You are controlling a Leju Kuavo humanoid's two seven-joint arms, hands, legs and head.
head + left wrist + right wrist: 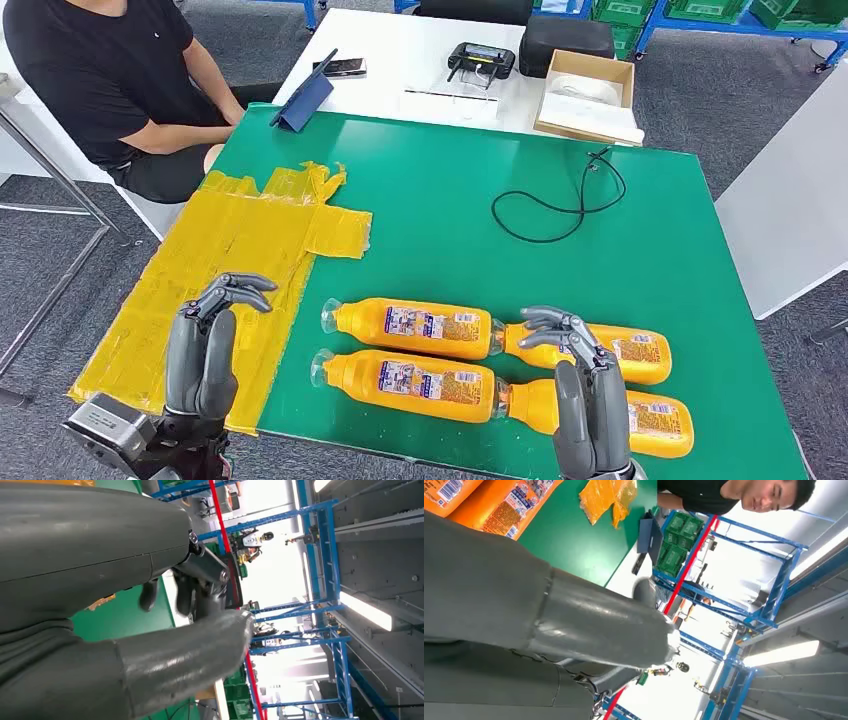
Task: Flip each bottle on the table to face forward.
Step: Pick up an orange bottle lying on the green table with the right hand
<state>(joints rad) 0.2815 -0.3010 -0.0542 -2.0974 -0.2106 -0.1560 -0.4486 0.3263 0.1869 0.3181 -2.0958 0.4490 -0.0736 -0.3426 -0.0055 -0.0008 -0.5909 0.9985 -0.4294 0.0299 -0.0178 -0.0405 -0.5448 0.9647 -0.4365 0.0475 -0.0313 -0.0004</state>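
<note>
Head view: four orange bottles lie on their sides in two rows near the front edge of the green counter (560, 130). The back-left bottle (415, 325) and front-left bottle (405, 380) show printed labels, writing too small to read. The back-right bottle (600, 350) and front-right bottle (650, 420) lie partly behind the right hand (580, 385), which is raised upright above them, fingers curled, grasping nothing. The left hand (210, 345) hangs upright over the yellow tape patch (240, 240) by the counter's left edge, fingers bent, released. A black cable (560, 205) lies mid-counter; a person (110, 80) sits beyond the far-left corner.

Left wrist view: the left hand's dark fingers (150, 595) are apart, empty.

Right wrist view: orange bottles with barcode labels; text unreadable.
</note>
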